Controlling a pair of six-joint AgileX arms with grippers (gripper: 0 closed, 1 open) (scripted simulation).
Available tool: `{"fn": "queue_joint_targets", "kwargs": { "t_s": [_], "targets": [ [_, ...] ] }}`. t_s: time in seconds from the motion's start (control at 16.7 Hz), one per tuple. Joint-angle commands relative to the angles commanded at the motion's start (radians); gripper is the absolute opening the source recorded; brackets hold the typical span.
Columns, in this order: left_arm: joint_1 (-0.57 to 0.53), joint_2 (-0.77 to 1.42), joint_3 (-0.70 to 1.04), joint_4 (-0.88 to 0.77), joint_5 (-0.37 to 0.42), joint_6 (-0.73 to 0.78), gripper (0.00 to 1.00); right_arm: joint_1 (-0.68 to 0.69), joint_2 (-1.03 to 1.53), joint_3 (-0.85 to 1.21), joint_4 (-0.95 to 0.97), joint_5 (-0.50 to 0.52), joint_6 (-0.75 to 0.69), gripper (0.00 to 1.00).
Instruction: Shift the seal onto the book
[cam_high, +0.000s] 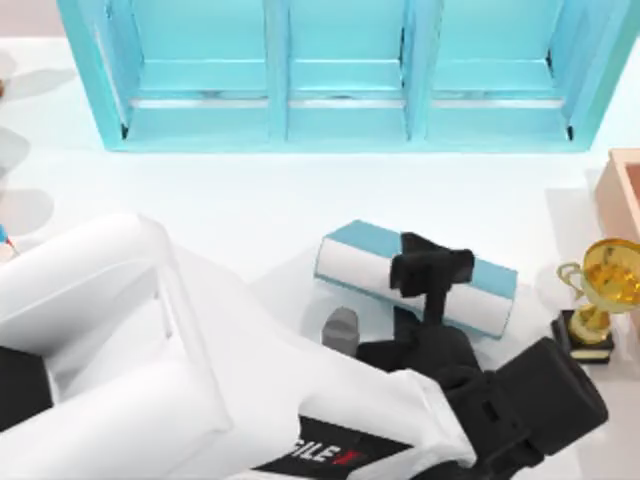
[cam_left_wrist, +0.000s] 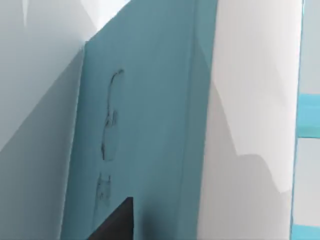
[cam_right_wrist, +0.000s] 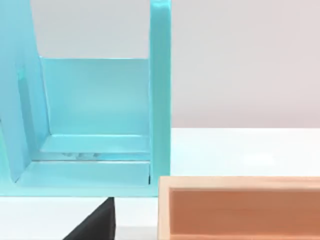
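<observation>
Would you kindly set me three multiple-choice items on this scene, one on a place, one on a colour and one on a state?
1. The gold trophy stands: A right of the book; B on the book; C left of the book.
2. The book's cover is: A red; B black; C teal-blue.
3. The book is: A open; B closed, lying flat on the table under the left pincer; C upright.
Answers: A, it stands near the table's right edge; C, teal above white page edges; B, its cover faces up.

Trophy (cam_high: 604, 296) near book (cam_high: 380, 256); shelf (cam_high: 345, 75) well apart.
</observation>
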Motion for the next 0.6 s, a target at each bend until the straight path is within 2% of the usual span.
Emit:
{"fn": "queue_joint_targets", "kwargs": {
  "t_s": [0.6],
  "targets": [
    [-0.018, 0.005, 0.010, -0.031, 0.002, -0.034, 1.00, 0.000, 0.000, 0.000, 0.000, 0.000, 0.000, 1.00]
  ]
}}
